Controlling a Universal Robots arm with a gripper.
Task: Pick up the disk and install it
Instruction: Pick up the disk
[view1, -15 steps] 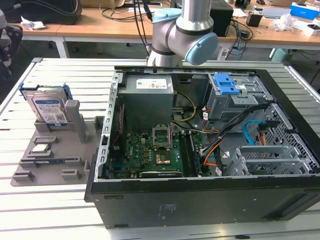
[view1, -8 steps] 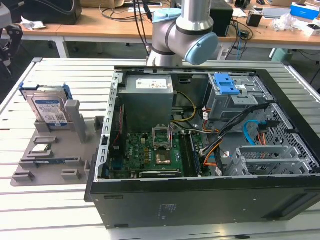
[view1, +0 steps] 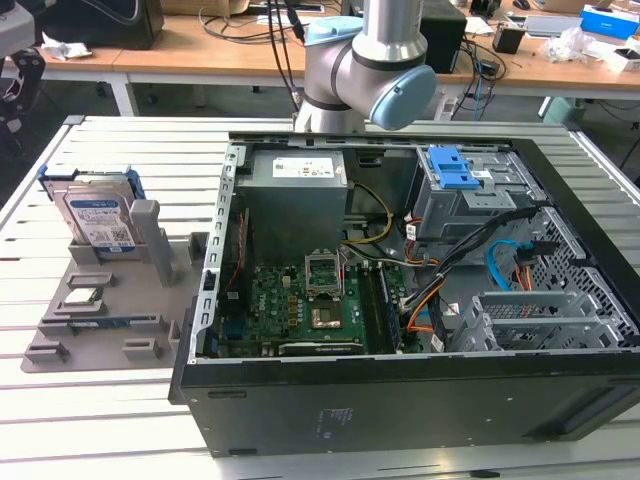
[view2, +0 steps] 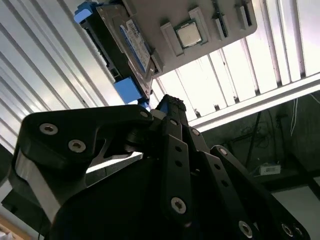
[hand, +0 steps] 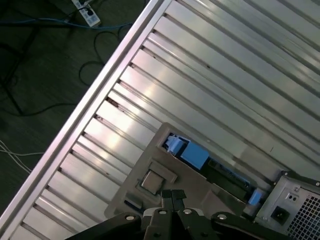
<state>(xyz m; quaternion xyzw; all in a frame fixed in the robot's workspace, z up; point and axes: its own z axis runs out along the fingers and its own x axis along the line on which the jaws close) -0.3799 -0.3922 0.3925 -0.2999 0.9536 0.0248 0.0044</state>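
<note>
Disk (view1: 95, 215) not in the claw (hand: 172, 196). Sits on the bench (view1: 130, 140), propped in a grey tray (view1: 110, 330), to the exterior view's left of the open computer case (view1: 400, 400).

Claw: pinched narrow in both wrist views, tips pressed together with hardly a gap. Grips nothing, touches nothing. Hangs in the air above the tray, at the far left edge of the exterior view.

Disk: stands on one short end and tilts back, with the white-and-blue label face turned up and toward the exterior camera. Long axis upright, short side along the tray's far edge. Appears edge-on in the first wrist view as a narrow strip, disk (hand: 194, 154) marked there by blue frame pieces at both ends. Shows label and blue frame together in the second wrist view, disk (view2: 127, 40) leaning against a grey post of the tray.

Relative to the claw: lower down and apart, no contact. Lies across the tray from the tips in the first wrist view, with a small square chip (hand: 151, 181) in its own pocket nearer to them. Same chip (view1: 80, 297) in front of the disk in the exterior view, and beside it in the second wrist view, chip (view2: 189, 34).
</note>
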